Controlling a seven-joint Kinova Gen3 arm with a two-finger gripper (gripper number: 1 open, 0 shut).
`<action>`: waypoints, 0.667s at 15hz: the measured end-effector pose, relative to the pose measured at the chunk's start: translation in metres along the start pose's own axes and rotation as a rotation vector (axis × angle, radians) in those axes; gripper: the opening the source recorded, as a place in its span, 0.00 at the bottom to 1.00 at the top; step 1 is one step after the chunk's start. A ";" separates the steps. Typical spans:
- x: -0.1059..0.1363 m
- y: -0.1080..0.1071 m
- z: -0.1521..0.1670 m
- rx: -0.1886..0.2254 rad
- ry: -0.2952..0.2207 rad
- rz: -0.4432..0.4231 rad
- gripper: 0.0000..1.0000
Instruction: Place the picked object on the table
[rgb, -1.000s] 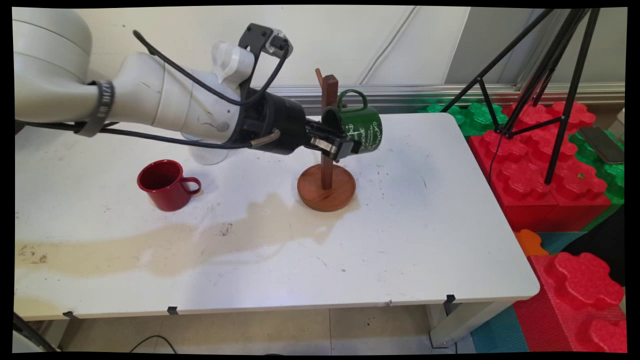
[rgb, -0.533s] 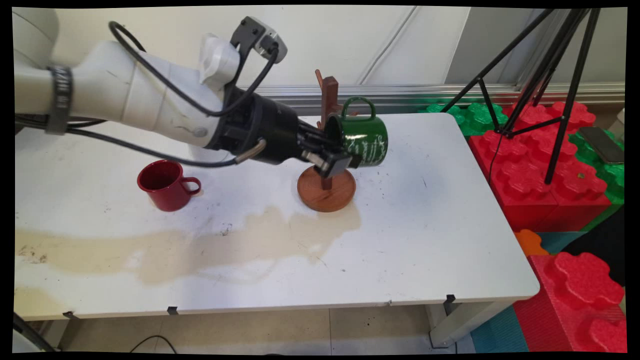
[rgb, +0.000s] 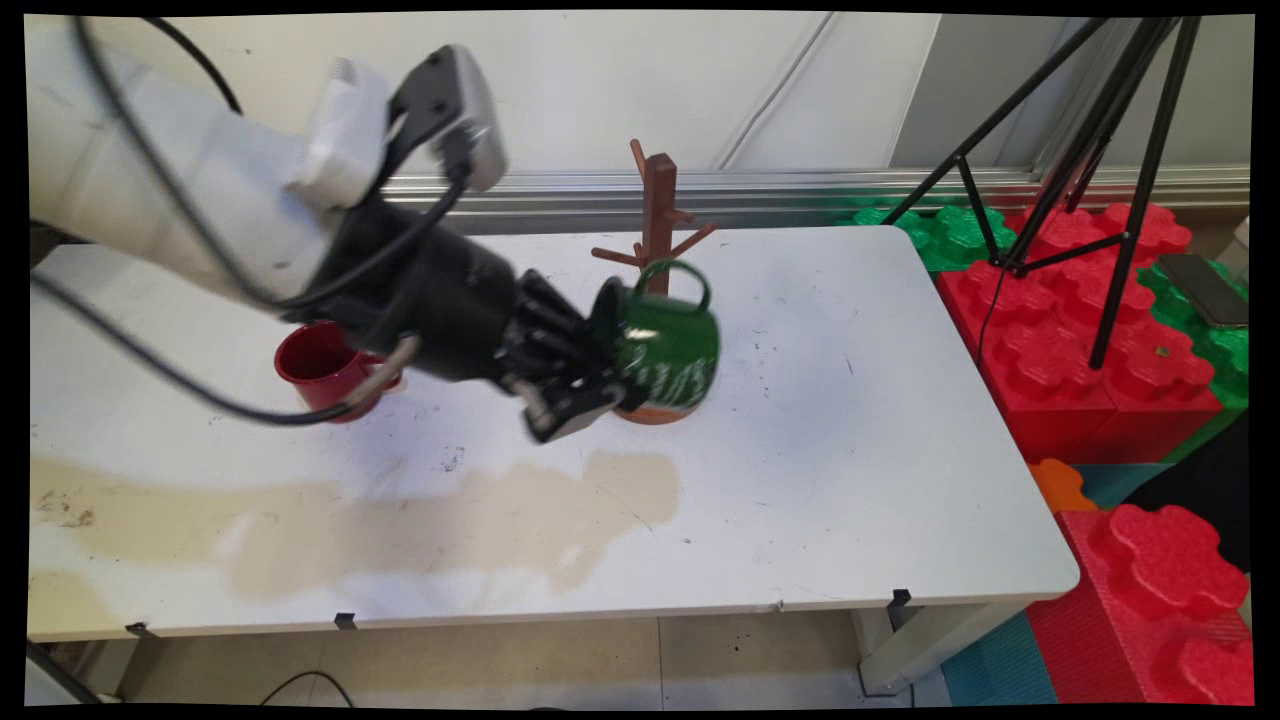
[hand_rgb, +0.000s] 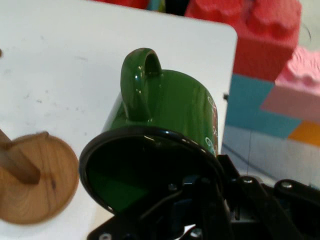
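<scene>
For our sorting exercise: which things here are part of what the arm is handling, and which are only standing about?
In hand:
claw, shut on the green mug's rim

Standing about:
mug tree, just behind the mug
red mug
tripod
foam blocks
arm's shadow on the table
</scene>
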 end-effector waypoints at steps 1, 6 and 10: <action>-0.002 0.004 -0.008 0.002 -0.027 0.026 0.00; -0.016 0.010 -0.041 0.028 -0.161 0.154 0.00; -0.032 -0.008 -0.055 0.087 -0.291 0.196 0.00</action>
